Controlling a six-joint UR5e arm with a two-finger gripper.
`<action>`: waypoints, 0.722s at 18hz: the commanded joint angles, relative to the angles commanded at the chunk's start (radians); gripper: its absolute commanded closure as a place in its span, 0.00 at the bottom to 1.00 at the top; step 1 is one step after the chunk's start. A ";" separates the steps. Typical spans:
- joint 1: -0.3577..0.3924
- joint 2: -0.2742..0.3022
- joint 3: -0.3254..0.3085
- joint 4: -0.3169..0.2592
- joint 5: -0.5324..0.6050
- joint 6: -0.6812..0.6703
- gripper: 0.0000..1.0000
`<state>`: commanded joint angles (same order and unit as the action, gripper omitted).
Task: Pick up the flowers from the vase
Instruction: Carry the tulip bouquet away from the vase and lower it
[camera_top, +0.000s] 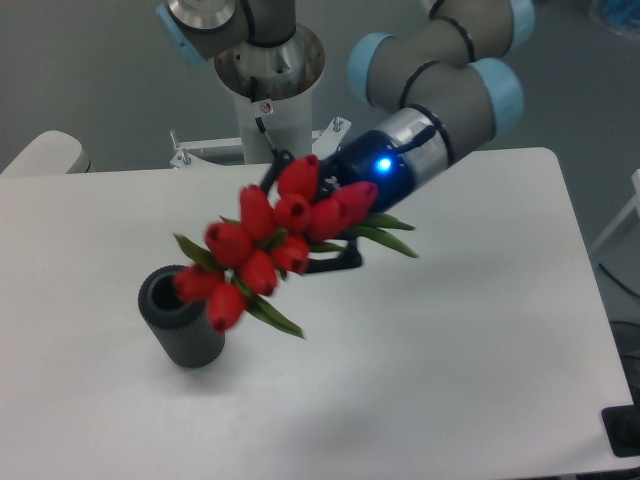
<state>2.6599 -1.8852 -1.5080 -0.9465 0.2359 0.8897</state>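
Fingers (335, 255) mostly hidden behind tulip bunch (270, 240), apparently clamped on stems. Bunch tilted, out of ribbed grey vase (182, 320). Lift straight, slow; keep clear of rim.

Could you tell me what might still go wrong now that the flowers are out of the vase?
1. The flowers hang tilted and look motion-blurred; the gripper is mostly hidden behind them, so its hold cannot be checked and the bunch might slip.
2. The lowest buds are well above the mouth of the vase, but a low sideways move could still knock it over.
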 joint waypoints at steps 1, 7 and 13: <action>0.005 -0.002 0.006 0.000 0.031 0.009 0.86; 0.012 -0.008 0.014 -0.002 0.242 0.156 0.94; 0.012 -0.026 0.006 -0.015 0.586 0.274 0.96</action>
<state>2.6722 -1.9113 -1.5017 -0.9617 0.8215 1.1641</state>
